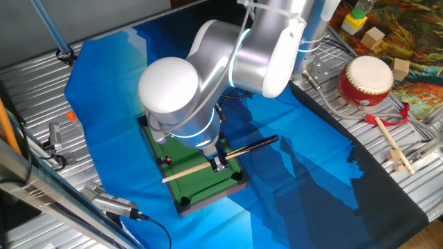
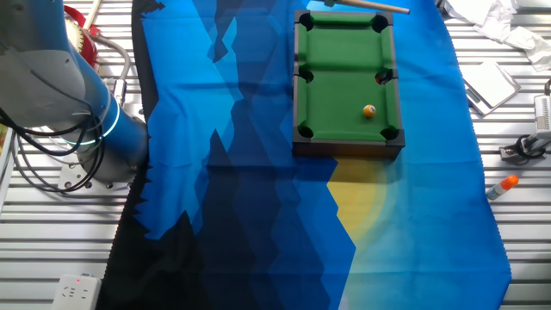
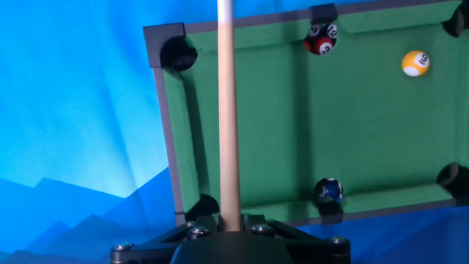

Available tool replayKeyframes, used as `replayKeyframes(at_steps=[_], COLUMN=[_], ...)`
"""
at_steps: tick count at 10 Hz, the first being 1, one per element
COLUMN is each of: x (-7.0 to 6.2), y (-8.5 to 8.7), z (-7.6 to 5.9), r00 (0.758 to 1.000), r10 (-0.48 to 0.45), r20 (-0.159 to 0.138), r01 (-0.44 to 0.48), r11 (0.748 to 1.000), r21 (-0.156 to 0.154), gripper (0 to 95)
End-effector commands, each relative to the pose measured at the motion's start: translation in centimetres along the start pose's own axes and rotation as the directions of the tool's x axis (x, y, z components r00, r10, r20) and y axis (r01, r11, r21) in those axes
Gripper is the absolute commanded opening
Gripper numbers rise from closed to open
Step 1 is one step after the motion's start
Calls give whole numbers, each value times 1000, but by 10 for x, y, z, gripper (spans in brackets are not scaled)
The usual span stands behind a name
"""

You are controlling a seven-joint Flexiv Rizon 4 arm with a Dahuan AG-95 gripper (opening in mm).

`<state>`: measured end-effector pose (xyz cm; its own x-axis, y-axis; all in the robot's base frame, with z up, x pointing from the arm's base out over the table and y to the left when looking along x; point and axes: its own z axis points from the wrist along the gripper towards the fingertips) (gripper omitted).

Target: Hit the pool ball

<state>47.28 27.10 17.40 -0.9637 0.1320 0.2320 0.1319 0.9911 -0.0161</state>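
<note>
Right, I'm holding the cue stick (image 3: 227, 110): my gripper (image 1: 219, 163) is clamped on the shaft, above the mini pool table (image 2: 347, 145), which sits on a blue cloth (image 2: 232, 155).

Step in hand, as I read it: lining up, no strike yet. In the hand view the cue runs along the left rail, pointing past the corner pocket, not at the pool ball (image 3: 415, 63). That ball, orange-yellow with a pale spot, sits on the felt well off to the right of the cue line, near the far-right pocket. In the other fixed view it lies alone near a corner pocket (image 2: 369, 111).

Next move needs: swing the cue tip over behind the ball, drop it to felt level, then a short push along the cue axis.

Count: one cue, one target ball, more than one ball (image 3: 321, 40) at the upper side pocket, one dark ball (image 3: 329, 191) by the lower side pocket. More than three balls total.
</note>
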Motion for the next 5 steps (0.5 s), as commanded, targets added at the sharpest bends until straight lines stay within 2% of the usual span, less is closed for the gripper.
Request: replayKeyframes(at_steps=[1, 5], x=[0, 4], y=[0, 6], z=[0, -4], r00=[1000, 1000], r10=[-1, -15], r20=[0, -1], r01=[1, 15], r11=[1000, 1000], r21=[-1, -1], gripper=[0, 0])
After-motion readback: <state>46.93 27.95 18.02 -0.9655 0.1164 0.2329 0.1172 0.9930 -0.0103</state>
